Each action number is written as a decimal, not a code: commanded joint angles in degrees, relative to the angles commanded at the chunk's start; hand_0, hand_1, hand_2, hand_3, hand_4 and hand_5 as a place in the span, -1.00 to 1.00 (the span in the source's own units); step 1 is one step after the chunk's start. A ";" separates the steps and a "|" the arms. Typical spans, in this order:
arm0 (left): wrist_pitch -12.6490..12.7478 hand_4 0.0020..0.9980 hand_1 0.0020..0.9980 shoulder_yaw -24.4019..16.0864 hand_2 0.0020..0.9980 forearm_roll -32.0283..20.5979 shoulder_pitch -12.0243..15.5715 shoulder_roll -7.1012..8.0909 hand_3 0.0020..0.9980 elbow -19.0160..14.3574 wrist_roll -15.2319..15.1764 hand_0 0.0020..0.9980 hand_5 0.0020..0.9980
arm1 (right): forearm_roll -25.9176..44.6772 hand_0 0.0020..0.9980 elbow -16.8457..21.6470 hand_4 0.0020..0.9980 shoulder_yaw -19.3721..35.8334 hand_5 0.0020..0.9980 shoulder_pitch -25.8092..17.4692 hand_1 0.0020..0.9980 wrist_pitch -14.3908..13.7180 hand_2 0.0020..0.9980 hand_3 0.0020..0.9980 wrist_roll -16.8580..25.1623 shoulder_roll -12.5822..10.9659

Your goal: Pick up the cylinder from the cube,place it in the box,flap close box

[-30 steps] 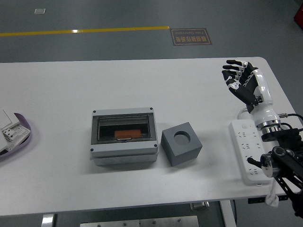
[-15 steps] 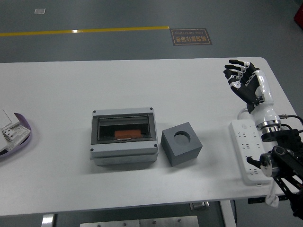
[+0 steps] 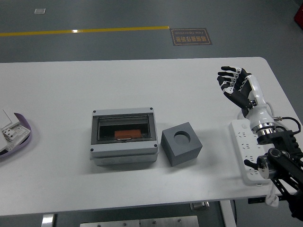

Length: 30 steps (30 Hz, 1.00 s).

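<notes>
The white surface (image 3: 57,94) filled most of the head view. Near its centre sat the grey box (image 3: 124,136), its see-through flap lying down over the opening, with something orange (image 3: 128,134) showing through it. Touching or just beside the box at its 3 o'clock stood the dark grey cube (image 3: 181,143), turned a little on its base, with a round socket (image 3: 181,137) in its top face. That socket looked empty; no cylinder stood in it, and none lay anywhere on the surface that I could find. Whether the orange piece under the flap was the cylinder could not be told from this angle.

At 3 o'clock of the cube, well apart, a white power strip (image 3: 248,153) ran along the right edge, long axis pointing roughly 12 to 6. Above its far end hovered the right hand (image 3: 235,86), palm toward the box, fingers spread and gently curled, pinching nothing. From that hand the cube lay at about 8 o'clock, with the box beyond it in the same direction. At the far left edge a purple-rimmed tray (image 3: 24,124) held white parts.

The left hand was out of sight, so the right was the only hand placed to act. With the socket bare and the flap apparently down, the task looked finished or close to it.
</notes>
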 joint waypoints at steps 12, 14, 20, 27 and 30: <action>2.18 0.58 0.17 -0.69 0.19 1.87 0.35 -0.31 0.31 0.21 2.44 0.01 -0.65 | -0.49 0.25 1.42 0.32 -1.48 -0.69 0.82 0.18 0.03 0.25 0.29 -0.71 0.10; 2.25 0.58 0.17 -0.94 0.19 2.08 0.30 -0.29 0.31 0.17 2.46 0.01 -0.65 | -0.43 0.25 1.69 0.32 -1.56 -0.69 0.75 0.18 0.09 0.25 0.29 -0.72 0.01; 2.28 0.58 0.17 -1.63 0.19 2.59 0.19 -0.30 0.30 0.03 2.38 0.01 -0.66 | -0.18 0.24 2.12 0.33 -1.68 -0.70 0.69 0.18 0.21 0.25 0.29 -0.60 -0.08; 2.22 0.58 0.17 -1.17 0.19 2.11 0.46 -0.57 0.30 0.03 2.44 0.01 -0.65 | -0.10 0.24 2.21 0.33 -1.33 -0.69 0.50 0.18 0.25 0.25 0.28 -0.52 -0.23; 2.14 0.58 0.17 -0.59 0.19 1.79 0.54 -0.78 0.30 0.05 2.49 0.01 -0.65 | -0.17 0.24 2.28 0.35 -1.12 -0.76 0.58 0.17 0.25 0.25 0.28 -0.51 -0.32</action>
